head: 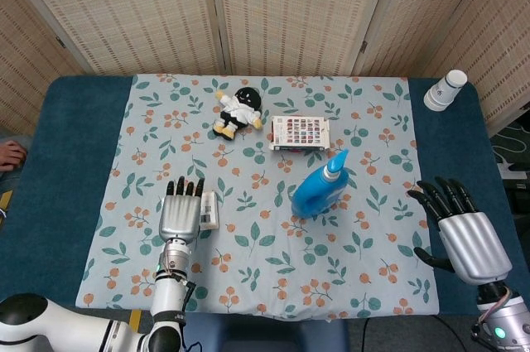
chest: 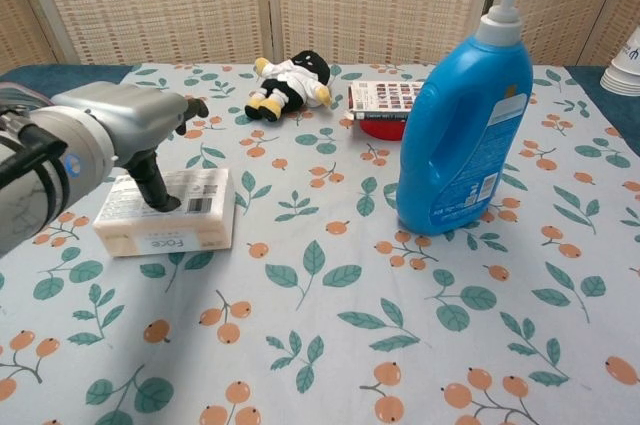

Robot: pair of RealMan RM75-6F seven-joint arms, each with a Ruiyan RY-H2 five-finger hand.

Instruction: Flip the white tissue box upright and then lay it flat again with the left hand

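reaching step: left hand (chest: 125, 130) hovers over white tissue box (chest: 166, 211), lying flat at lower left of the flowered cloth (head: 265, 277), fingers apart and thumb down on its top. next it must grip one long edge and tip it upright. right hand (head: 465, 240) spread, holding nothing, lower right.

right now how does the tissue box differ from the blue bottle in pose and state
The tissue box lies flat with the left hand over it, a finger touching its top; the blue bottle stands upright with nothing touching it. The box is low, pale and rectangular; the bottle is tall with a pump. Both rest on the floral cloth.
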